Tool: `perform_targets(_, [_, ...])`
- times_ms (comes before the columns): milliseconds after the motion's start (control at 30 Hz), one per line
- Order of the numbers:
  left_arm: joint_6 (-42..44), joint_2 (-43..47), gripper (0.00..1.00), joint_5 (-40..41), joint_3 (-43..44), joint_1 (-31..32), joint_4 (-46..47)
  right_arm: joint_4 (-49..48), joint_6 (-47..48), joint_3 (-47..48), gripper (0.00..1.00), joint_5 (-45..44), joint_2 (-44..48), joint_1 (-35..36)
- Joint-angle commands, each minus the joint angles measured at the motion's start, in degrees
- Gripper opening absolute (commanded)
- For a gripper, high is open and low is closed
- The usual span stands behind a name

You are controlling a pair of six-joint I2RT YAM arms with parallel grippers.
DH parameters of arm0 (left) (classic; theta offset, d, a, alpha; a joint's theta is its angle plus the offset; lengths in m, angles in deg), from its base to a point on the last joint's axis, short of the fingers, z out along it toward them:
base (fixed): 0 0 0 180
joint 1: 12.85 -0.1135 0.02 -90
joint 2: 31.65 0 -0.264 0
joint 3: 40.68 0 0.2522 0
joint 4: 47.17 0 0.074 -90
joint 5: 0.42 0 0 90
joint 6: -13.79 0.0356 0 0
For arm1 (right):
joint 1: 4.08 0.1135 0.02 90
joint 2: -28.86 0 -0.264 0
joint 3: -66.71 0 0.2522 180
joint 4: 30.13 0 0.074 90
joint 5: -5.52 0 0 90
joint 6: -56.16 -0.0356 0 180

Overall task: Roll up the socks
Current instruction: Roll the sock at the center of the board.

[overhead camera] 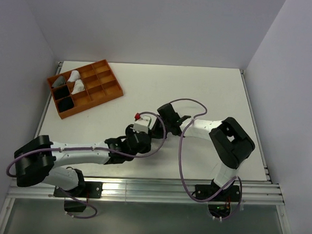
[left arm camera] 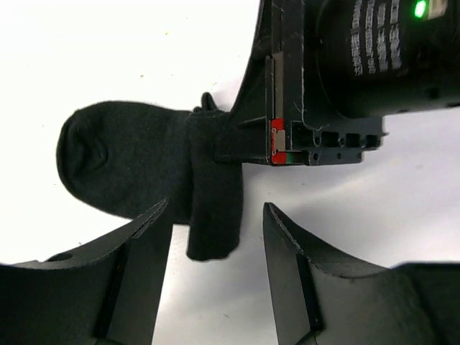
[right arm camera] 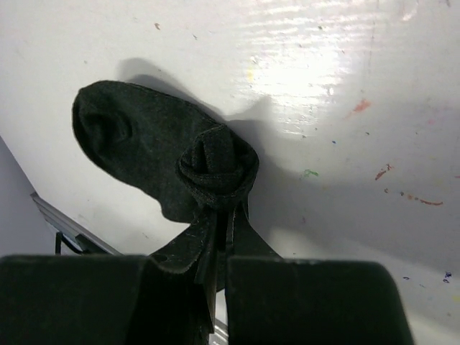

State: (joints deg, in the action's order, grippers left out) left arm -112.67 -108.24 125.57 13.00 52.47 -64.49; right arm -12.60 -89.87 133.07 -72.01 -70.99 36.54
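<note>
**Between two grippers, a sock half rolled**

Right at the tips of the right gripper (right arm camera: 223,228) sits the black sock (right arm camera: 136,136). Its fingers are clamped tight on a coil (right arm camera: 215,169) wound from one end of the fabric. Out beyond those tips and off to one side, the toe portion lies flat on the white table (overhead camera: 215,94), not yet taken up. The left gripper (left arm camera: 215,208) faces the other way with its jaws spread and holding nothing. The near end of the coil hangs in the gap between its two fingers (left arm camera: 144,244), just short of both as far as the wrist view shows.

By my reading the roll is partway done: the coil is formed and pinned, and the flat toe section is what remains.

The next move seems to call for the left fingers to close on the free end of the coil from both sides. That would let the right gripper let go and take a fresh bite without the turns springing loose. The grip should land on the coil itself, not on the flat layer beside the left finger.

Far off from both tools, an orange compartment tray (overhead camera: 113,77) holds a few bundles, likely the finished ones.
</note>
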Motion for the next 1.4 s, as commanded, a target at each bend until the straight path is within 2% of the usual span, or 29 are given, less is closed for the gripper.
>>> perform_targets(0, [5.96,-3.81,0.57,6.46,2.53,2.00,3.02,4.05,0.57,2.33,0.00,0.71,-1.04,0.34])
perform_targets(200, [8.08,-11.46,0.57,8.13,4.81,4.64,6.10,4.32,0.75,2.51,0.00,1.33,-1.31,0.16])
perform_targets(467, [6.68,-19.28,0.55,7.52,6.66,6.05,4.87,3.96,0.75,1.98,0.00,2.21,-1.75,-0.19])
perform_targets(700, [-0.09,-26.84,0.51,11.99,11.05,5.96,-5.84,2.91,0.92,1.54,0.00,3.35,-1.31,-0.46])
perform_targets(867, [-2.20,-28.69,0.37,10.60,11.67,5.35,-8.14,0.63,0.66,0.31,0.00,5.54,-1.40,-0.72])
perform_targets(900, [-2.20,-28.78,0.31,10.16,11.58,4.74,-8.14,0.10,0.66,0.05,0.00,5.81,-1.31,-0.81])
perform_targets(933, [-2.20,-28.70,0.19,9.20,11.41,4.38,-8.22,-1.12,0.57,-0.74,0.00,6.25,-1.05,-0.81])
perform_targets(1033, [-1.85,-27.82,0.00,6.74,10.79,3.24,-8.05,-3.58,0.31,-2.32,0.00,8.09,-0.08,-1.42])
perform_targets(1167, [-0.97,-24.75,0.00,0.17,10.09,2.36,-6.73,-12.37,-0.66,-5.92,0.12,10.47,2.90,-2.56])
perform_targets(1200, [-0.89,-22.91,0.00,-1.34,9.91,2.18,-6.30,-13.86,-1.09,-6.62,0.23,10.47,3.52,-3.26])
perform_targets(1267, [-0.97,-21.06,0.00,-6.86,9.65,1.66,-5.59,-17.91,-1.45,-8.47,0.35,10.56,5.72,-3.79])
perform_targets(1367, [-1.41,-17.72,0.00,-14.68,8.68,-0.36,-4.54,-22.31,-2.59,-11.11,0.48,9.42,8.70,-4.93])
